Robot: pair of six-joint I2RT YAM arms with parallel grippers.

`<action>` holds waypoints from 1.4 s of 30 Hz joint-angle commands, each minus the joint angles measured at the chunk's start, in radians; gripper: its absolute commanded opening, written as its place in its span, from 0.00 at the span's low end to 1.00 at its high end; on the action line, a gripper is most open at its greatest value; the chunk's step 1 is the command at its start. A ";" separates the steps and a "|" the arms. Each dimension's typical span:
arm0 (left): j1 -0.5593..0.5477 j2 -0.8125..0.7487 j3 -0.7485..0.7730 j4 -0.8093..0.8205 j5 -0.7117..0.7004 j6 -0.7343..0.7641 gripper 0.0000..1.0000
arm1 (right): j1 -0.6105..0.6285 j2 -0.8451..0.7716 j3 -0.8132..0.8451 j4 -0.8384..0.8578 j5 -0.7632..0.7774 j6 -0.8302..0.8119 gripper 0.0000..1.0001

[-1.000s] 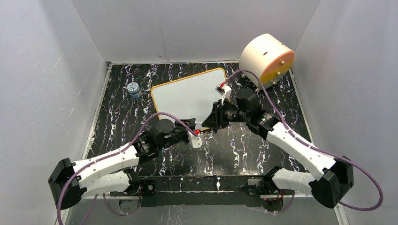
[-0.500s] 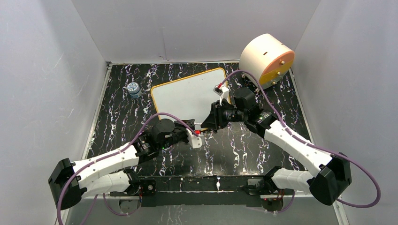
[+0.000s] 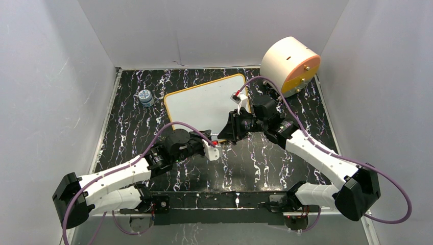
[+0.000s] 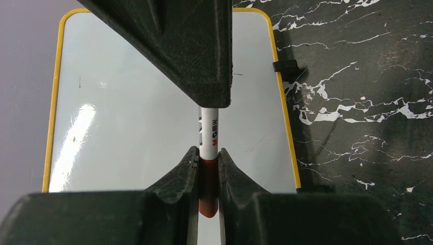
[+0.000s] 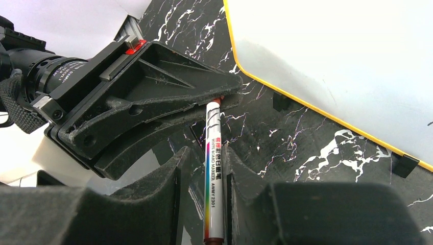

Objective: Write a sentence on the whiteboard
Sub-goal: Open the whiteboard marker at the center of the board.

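From my seat the whiteboard (image 3: 204, 104) is blank in all three views: white face inside its orange-yellow frame, lying flat on the black marbled table (image 3: 255, 163), with none of the sentence on it. Both arms meet just off the whiteboard's near edge, close to the middle of that edge, with a whiteboard marker (image 5: 214, 173) stretched between them. My right gripper (image 5: 206, 153) is open around the marker's white printed barrel. My left gripper (image 4: 208, 158) is pinched tight on the red cap (image 4: 208, 189) at the other end. In the left wrist view the cap meets the barrel with no gap I can make out, so I judge it is not yet pulled off. I read this as the uncapping step, very early in the job: the cap has to come free, then the tip must go to the whiteboard, and every word remains to be written.
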 commanded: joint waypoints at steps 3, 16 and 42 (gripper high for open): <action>0.005 -0.016 0.043 0.028 0.021 -0.018 0.00 | 0.006 0.012 0.024 0.084 -0.038 0.023 0.34; 0.005 -0.011 0.044 0.020 0.039 -0.026 0.00 | 0.006 0.001 0.008 0.104 -0.022 0.033 0.03; 0.060 -0.035 0.009 0.007 -0.049 0.011 0.00 | -0.007 -0.247 0.002 -0.052 0.052 -0.102 0.00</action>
